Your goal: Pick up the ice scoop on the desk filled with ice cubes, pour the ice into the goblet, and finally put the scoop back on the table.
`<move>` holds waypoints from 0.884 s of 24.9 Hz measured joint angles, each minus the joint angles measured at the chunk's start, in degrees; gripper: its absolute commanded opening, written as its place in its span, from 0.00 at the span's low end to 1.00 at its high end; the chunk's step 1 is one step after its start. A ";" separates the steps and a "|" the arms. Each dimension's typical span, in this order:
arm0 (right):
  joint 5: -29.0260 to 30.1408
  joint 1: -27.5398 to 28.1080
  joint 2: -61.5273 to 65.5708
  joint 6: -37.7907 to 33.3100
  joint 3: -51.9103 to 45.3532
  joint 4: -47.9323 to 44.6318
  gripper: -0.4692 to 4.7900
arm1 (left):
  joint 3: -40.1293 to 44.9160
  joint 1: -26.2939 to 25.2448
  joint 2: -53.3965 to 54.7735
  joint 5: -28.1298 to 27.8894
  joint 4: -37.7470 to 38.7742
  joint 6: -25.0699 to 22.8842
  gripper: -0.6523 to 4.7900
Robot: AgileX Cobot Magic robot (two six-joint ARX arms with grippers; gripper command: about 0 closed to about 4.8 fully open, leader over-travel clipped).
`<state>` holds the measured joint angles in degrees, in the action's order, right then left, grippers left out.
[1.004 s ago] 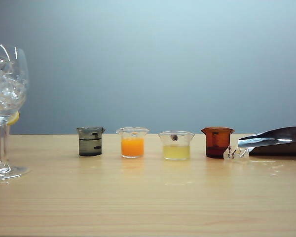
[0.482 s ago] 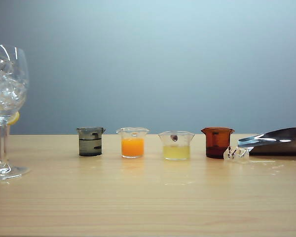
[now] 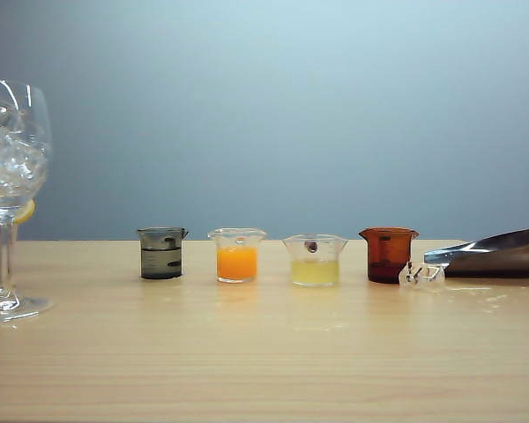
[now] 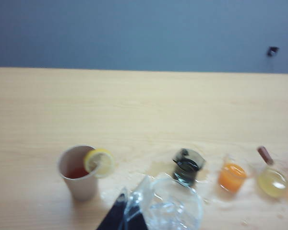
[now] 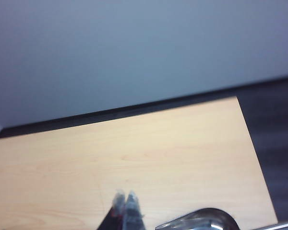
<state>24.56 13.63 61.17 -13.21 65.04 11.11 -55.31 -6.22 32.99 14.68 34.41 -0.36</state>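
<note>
The goblet (image 3: 13, 159) stands at the far left of the desk (image 3: 264, 352), its bowl packed with ice cubes (image 3: 9, 150). In the left wrist view the goblet (image 4: 175, 207) is seen from above, and my left gripper (image 4: 128, 201) is shut; I cannot tell whether they touch. The silver ice scoop (image 3: 494, 254) lies on the table at the far right, with one stray ice cube (image 3: 421, 275) at its tip. My right gripper (image 5: 125, 196) hangs shut and empty high above the table and the scoop (image 5: 201, 222). Neither gripper shows in the exterior view.
Between goblet and scoop stands a row of small beakers: dark grey (image 3: 161, 253), orange (image 3: 237, 256), pale yellow (image 3: 315, 260) and brown (image 3: 388, 254). A paper cup (image 4: 79, 170) with red drink and a lemon slice stands behind the goblet. The desk's edge (image 5: 252, 143) is near the scoop.
The dark mass at the scoop's back end has left the exterior view. The scoop still lies on the table as before. Goblet and beakers have not moved.
</note>
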 measured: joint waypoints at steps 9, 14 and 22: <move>-6.86 -7.67 -18.01 5.68 -18.05 -3.87 0.09 | 10.73 0.00 -11.50 -4.44 -11.45 0.15 0.11; -9.01 -7.63 -28.94 5.79 -30.56 -4.94 0.09 | 18.53 0.00 -16.06 -4.44 -14.23 -0.04 0.11; -9.07 -7.63 -32.11 5.79 -34.45 -1.53 0.09 | 34.25 0.00 -26.80 -4.52 -20.31 0.20 0.11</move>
<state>15.49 6.00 29.06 -7.42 30.59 9.58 -21.06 -6.22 6.20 10.15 14.11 -0.16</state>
